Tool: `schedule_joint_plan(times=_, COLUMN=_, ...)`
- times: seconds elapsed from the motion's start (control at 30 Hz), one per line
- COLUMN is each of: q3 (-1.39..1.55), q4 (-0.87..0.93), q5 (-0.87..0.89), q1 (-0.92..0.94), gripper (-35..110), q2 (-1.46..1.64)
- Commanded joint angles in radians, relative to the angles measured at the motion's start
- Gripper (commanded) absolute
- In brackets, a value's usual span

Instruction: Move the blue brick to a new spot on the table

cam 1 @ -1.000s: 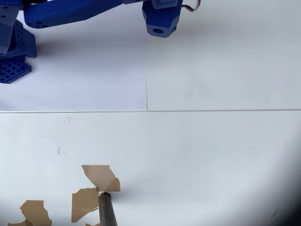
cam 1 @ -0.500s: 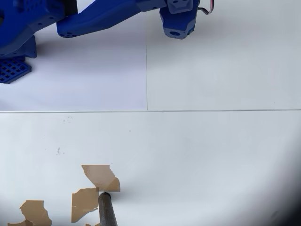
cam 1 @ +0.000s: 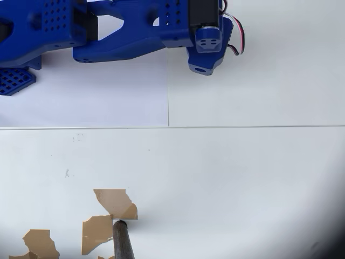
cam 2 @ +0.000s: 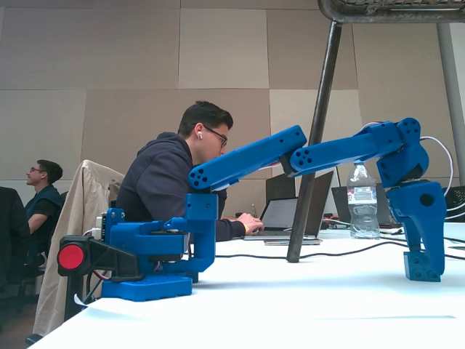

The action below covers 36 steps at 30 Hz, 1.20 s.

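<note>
1. In the fixed view the gripper (cam 2: pixel 423 251) hangs straight down at the right end of the outstretched arm (cam 2: pixel 247 163). Its tip is at or just above the table (cam 2: pixel 290 305).
2. The squarish blue block at the very tip looks to me like the blue brick (cam 2: pixel 423 267). It is the same blue as the gripper, so I can't separate the two cleanly.
3. In the overhead view the gripper (cam 1: pixel 205 60) sits at the far edge, just right of the vertical seam. I judge the brick lies between its jaw tips, hidden by the wrist.
4. The relation that matters: the brick lies between the tips of the jaws, not off to one side, so the next move is vertical. It is square, so I see no long axis to align with.
5. I cannot tell whether the jaws are clamped on the brick or slack around it, as neither view shows the gap.
6. Bare table lies near and right. The torn brown patches (cam 1: pixel 114 202) are well apart, near-left.
</note>
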Motion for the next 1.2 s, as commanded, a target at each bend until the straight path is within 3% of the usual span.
schedule_joint_plan(times=0.0, q3=0.061, q4=0.012, q5=-0.008, q1=0.026, gripper=41, q2=0.249)
schedule_joint_plan(times=0.33, q3=0.545, q4=0.012, q5=-0.012, q1=-0.005, gripper=42, q2=0.813)
schedule_joint_plan(times=0.5, q3=1.006, q4=-0.029, q5=-0.055, q1=-0.015, gripper=30, q2=1.160)
schedule_joint_plan(times=0.8, q3=1.907, q4=-0.270, q5=-0.218, q1=0.054, gripper=8, q2=1.787)
schedule_joint_plan(times=0.93, q3=2.164, q4=-0.328, q5=-0.313, q1=0.106, gripper=0, q2=1.999)
schedule_joint_plan(times=1.17, q3=2.425, q4=-0.433, q5=-0.469, q1=0.186, gripper=0, q2=2.183)
